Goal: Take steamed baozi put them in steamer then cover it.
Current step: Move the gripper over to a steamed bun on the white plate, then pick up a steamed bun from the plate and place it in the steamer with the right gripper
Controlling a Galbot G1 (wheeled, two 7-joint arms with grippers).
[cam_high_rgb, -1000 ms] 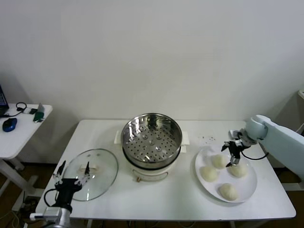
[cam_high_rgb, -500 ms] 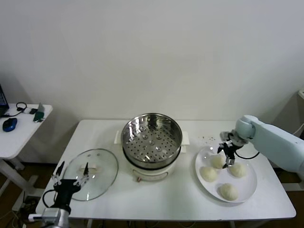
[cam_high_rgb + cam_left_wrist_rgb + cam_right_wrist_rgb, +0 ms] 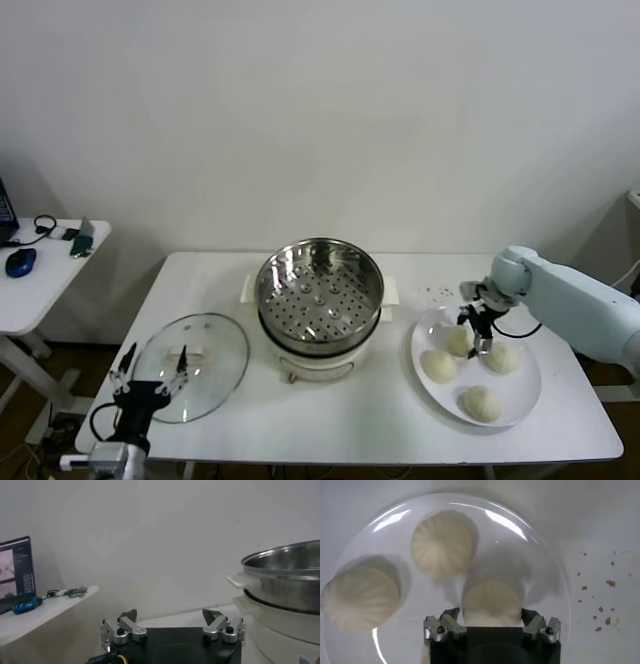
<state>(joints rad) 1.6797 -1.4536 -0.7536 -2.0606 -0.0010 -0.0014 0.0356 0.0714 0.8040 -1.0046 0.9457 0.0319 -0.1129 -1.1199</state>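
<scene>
Four cream-white baozi lie on a white plate [image 3: 523, 386] at the table's right. My right gripper [image 3: 477, 337] is open and hangs right over the far-left baozi [image 3: 455, 343]. In the right wrist view the open gripper [image 3: 491, 616] straddles that baozi [image 3: 492, 600], its jaws on either side and apart from it. The other baozi [image 3: 438, 366], [image 3: 503, 359], [image 3: 481, 403] lie around it. The empty steel steamer [image 3: 320, 288] stands on its cream pot in the middle. The glass cover [image 3: 200, 362] lies flat at the left. My left gripper [image 3: 150, 379] is open and idle by the cover's front edge.
The white table [image 3: 350, 415] carries everything. Crumbs [image 3: 435, 293] lie beyond the plate. A side table [image 3: 40, 285] with a blue mouse [image 3: 20, 262] stands at the far left. In the left wrist view the steamer [image 3: 287, 572] rises beside my open left gripper [image 3: 171, 617].
My right gripper has come down over the far-left baozi. My left gripper has barely moved.
</scene>
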